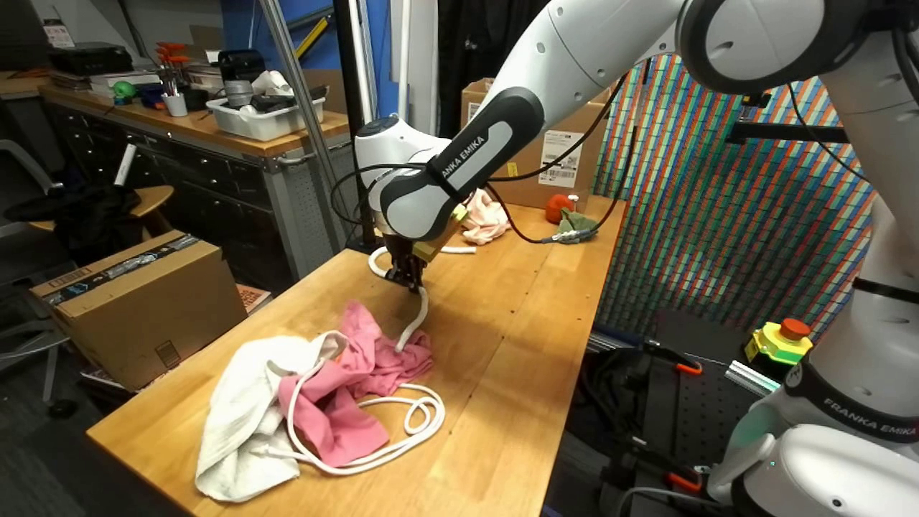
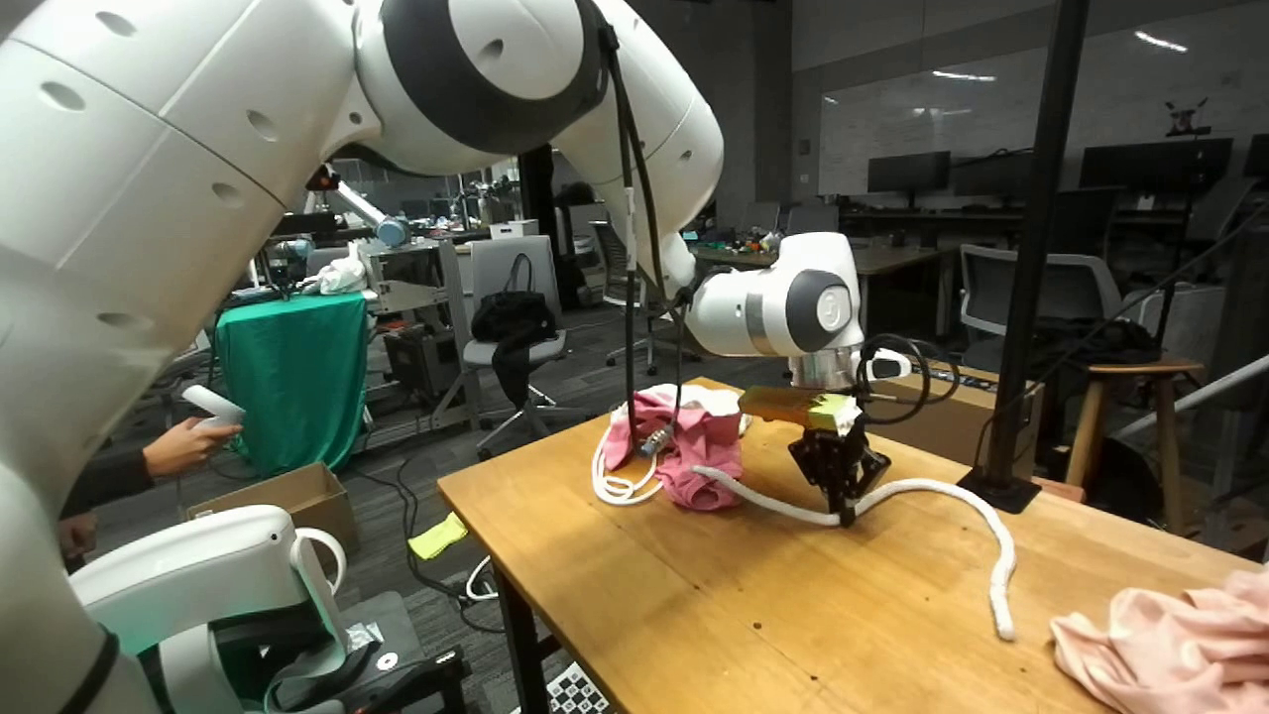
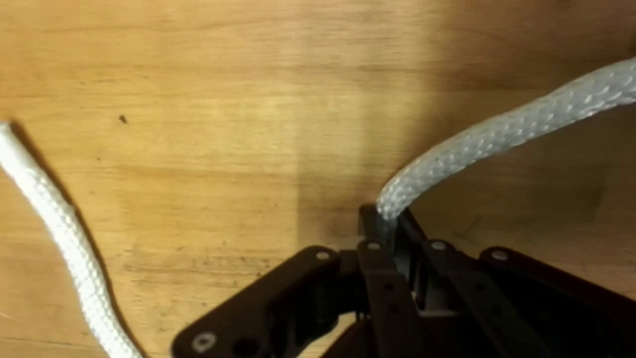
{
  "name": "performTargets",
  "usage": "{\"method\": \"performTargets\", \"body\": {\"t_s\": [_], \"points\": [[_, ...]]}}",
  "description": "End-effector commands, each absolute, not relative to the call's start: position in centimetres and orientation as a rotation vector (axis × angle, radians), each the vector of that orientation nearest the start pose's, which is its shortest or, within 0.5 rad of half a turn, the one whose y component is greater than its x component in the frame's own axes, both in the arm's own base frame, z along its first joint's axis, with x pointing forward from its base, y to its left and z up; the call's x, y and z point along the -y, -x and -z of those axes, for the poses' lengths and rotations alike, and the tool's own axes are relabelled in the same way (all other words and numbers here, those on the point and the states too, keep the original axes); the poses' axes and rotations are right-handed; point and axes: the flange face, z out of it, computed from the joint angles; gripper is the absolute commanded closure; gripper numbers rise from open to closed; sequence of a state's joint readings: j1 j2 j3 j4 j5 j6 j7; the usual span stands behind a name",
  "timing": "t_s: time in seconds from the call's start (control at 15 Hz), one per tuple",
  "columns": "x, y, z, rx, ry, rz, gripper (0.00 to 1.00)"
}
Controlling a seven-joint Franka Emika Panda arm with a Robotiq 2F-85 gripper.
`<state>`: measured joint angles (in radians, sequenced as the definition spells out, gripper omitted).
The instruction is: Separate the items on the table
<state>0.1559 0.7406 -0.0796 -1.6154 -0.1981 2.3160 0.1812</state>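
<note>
My gripper (image 1: 407, 283) is shut on the white rope (image 3: 472, 151), low over the wooden table (image 1: 502, 373). In the wrist view the rope bends up from between the fingertips and leaves to the right. Its free end (image 2: 1003, 595) curves across the wood on the far side of my grip. Towards the table's near end in an exterior view, the rope runs onto the crumpled pink-red cloth (image 1: 334, 416) and a separate white cord lies in loops around it. The white cloth (image 1: 240, 416) lies against the pink-red one, under part of the cord. The pads' contact surfaces are hidden.
A pale pink cloth (image 1: 487, 219), a green cloth (image 1: 574, 221) and a red-orange object (image 1: 556, 208) lie at the table's far end, before a cardboard box (image 1: 528, 190). A black post (image 2: 1031, 248) rises at the table's edge near the arm. Another box (image 1: 151, 316) stands beside the table.
</note>
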Motion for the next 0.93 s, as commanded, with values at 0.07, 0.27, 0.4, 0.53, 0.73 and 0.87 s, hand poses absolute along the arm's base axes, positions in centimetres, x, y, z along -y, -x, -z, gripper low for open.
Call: {"method": "performTargets", "body": {"t_s": [0.07, 0.27, 0.4, 0.53, 0.73, 0.87], "points": [[-2.9, -68.3, -18.9, 0.309, 3.471, -0.087, 0.91], [-2.3, -68.1, -18.6, 0.460, 3.533, -0.078, 0.91], [-3.0, -68.0, -18.6, 0.552, 3.570, 0.009, 0.91], [-4.1, -68.2, -18.8, 0.664, 3.599, 0.119, 0.91], [-5.2, -68.7, -18.5, 0.825, 3.667, 0.311, 0.91], [-6.0, -68.8, -18.6, 0.887, 3.682, 0.491, 0.91]]}}
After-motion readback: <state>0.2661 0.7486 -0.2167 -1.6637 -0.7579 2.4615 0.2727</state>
